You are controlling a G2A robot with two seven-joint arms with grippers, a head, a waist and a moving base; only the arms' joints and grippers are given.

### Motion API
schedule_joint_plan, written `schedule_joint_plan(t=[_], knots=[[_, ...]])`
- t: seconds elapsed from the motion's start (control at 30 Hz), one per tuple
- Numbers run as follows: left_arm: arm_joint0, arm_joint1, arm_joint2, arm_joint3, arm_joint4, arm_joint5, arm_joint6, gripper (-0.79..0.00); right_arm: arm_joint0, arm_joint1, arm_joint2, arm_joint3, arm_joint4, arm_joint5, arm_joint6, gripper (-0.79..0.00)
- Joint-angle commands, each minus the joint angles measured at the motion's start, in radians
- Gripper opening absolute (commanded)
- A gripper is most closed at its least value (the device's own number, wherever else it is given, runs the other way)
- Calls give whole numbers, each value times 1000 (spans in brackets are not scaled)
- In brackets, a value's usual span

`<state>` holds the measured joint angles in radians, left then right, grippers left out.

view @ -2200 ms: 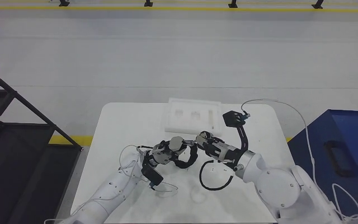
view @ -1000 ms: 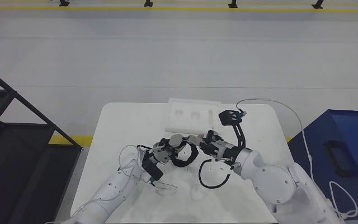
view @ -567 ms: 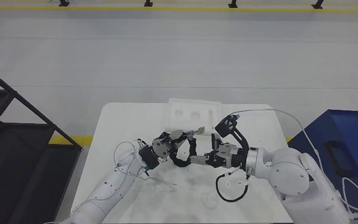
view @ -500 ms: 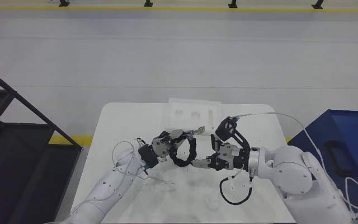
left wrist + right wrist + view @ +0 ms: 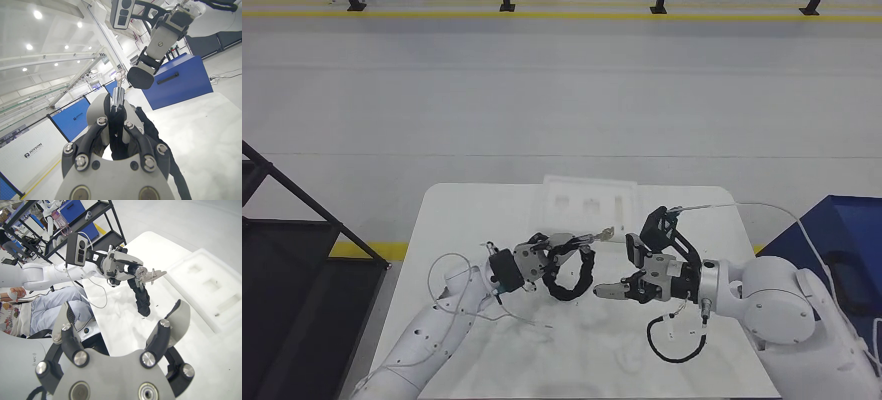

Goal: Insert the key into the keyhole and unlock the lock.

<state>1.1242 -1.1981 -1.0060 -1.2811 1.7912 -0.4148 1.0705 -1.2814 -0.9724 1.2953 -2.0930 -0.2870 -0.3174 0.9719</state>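
My left gripper [image 5: 115, 108] is shut on the black cable lock [image 5: 117, 121], just below its chrome cylinder [image 5: 117, 96]. The silver key [image 5: 119, 75] sticks out of the keyhole at the cylinder's end. In the top view the left gripper [image 5: 540, 256] holds the lock over the table's middle, its black loop [image 5: 568, 282] hanging down and the key [image 5: 598, 236] pointing toward the foam tray. My right gripper [image 5: 122, 313] is open and empty, apart from the key [image 5: 154, 274] and cylinder [image 5: 141, 272]. It hovers [image 5: 608, 290] just right of the loop.
A white foam tray [image 5: 587, 203] with recesses lies at the back of the white table [image 5: 452, 230]. A black rack [image 5: 287, 255] stands left of the table and a blue bin [image 5: 832, 265] to its right.
The two grippers were together at the lock. The right gripper has let go and drawn back to the right, while the left has turned the lock so the key points outward.
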Motion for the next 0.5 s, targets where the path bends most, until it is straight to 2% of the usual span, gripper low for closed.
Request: schedule_joint_plan(t=[0.0, 0.1, 0.27, 0.37, 0.47], knots=[[5, 2, -2, -14, -2, -16, -29, -785, -9, 0, -7, 8, -6, 3, -5, 0], [12, 5, -6, -29, -15, -48, -64, -785, 14, 5, -15, 24, -34, -75, 51, 0], [17, 14, -20, -59, -16, -92, -101, -785, 81, 15, -14, 114, -87, -338, 100, 0], [24, 18, -24, -70, -17, -114, -113, -785, 110, 19, -7, 158, -124, -478, 52, 0], [31, 22, -22, -79, -15, -143, -119, -785, 130, 25, -5, 184, -209, -571, -40, 0]])
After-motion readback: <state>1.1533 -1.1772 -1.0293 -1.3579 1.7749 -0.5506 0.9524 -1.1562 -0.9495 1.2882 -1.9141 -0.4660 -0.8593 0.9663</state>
